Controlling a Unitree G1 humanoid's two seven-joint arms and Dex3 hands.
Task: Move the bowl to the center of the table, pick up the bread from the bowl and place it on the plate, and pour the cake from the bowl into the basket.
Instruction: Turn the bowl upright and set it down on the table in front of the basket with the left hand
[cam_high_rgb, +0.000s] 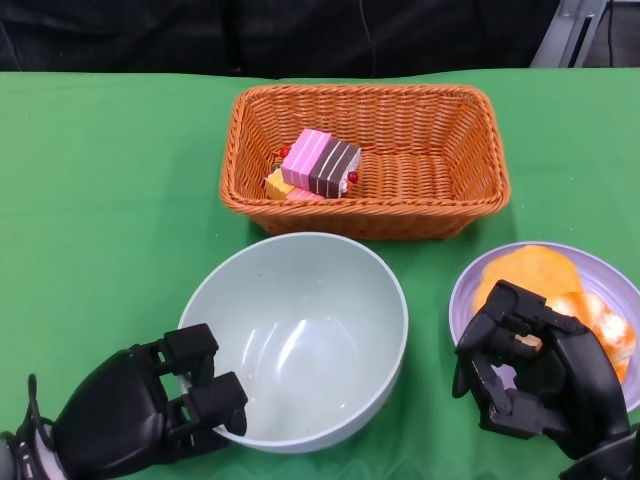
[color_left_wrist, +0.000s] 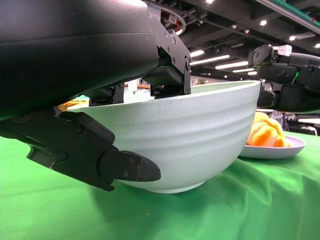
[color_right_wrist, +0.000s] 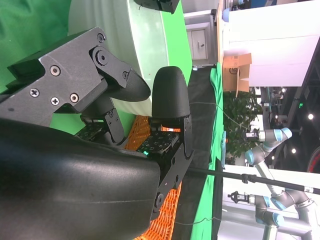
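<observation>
We note the pale green round bowl (cam_high_rgb: 300, 335) standing upright on the green tablecloth (cam_high_rgb: 100, 200), near the table's middle and just in front of the orange woven wicker basket (cam_high_rgb: 365, 160). The bowl looks empty inside. In the basket's left part lies the pink, white and brown striped cake block (cam_high_rgb: 320, 163), with smaller yellow and pink pieces (cam_high_rgb: 282, 186) under it. To the bowl's right sits the lavender round plate (cam_high_rgb: 480, 290), carrying the orange bread (cam_high_rgb: 535, 275).

We see the black left hand (cam_high_rgb: 150, 410) gripping the bowl's near-left rim: fingers hook over the edge inside, and in the left wrist view the thumb (color_left_wrist: 100, 162) presses the outer wall. The black right hand (cam_high_rgb: 530, 370) hovers over the plate's near edge, fingers curled inward around nothing.
</observation>
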